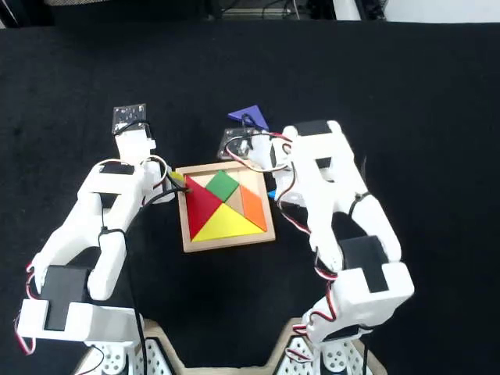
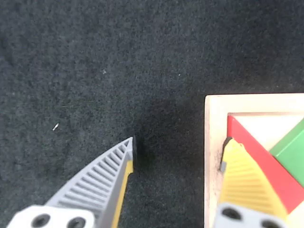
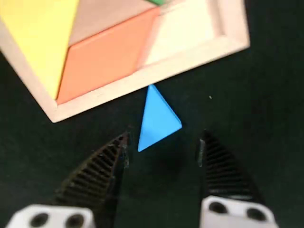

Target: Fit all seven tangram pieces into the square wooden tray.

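Smack in the middle of the high view you've got the tray [image 1: 227, 241], and five pieces are sitting in it: the red triangle [image 1: 200, 208] on its left side, the yellow triangle [image 1: 226, 225] along the lower edge, the green square [image 1: 223, 186] near the top, the orange piece [image 1: 251, 203] on the right, and a tan piece [image 3: 104, 19] tucked between the yellow and the orange. Bare wood shows in the upper right corner of the tray.

The blue triangle [image 3: 156, 118] is outside it, lying flat on the black cloth [image 1: 406, 94] just beside the tray's right rim. One tip comes right up to the rim, but I can't tell if it actually touches. Your right gripper [image 3: 164, 137] is partly open, one dark finger on each side of the triangle's other end. It isn't pinching anything, you can see cloth on both sides of the piece.

The purple triangle [image 1: 248, 117] is on the cloth above the tray, upper middle of the high view, apart from the tray and close to the right arm's wrist.

Your left gripper [image 2: 179, 142] sits at the tray's upper left corner, wide open with nothing in it. Its grey finger [image 2: 114, 166] is over the cloth outside the tray, and the yellow finger [image 2: 244, 175] is over the rim and the corner of the red triangle
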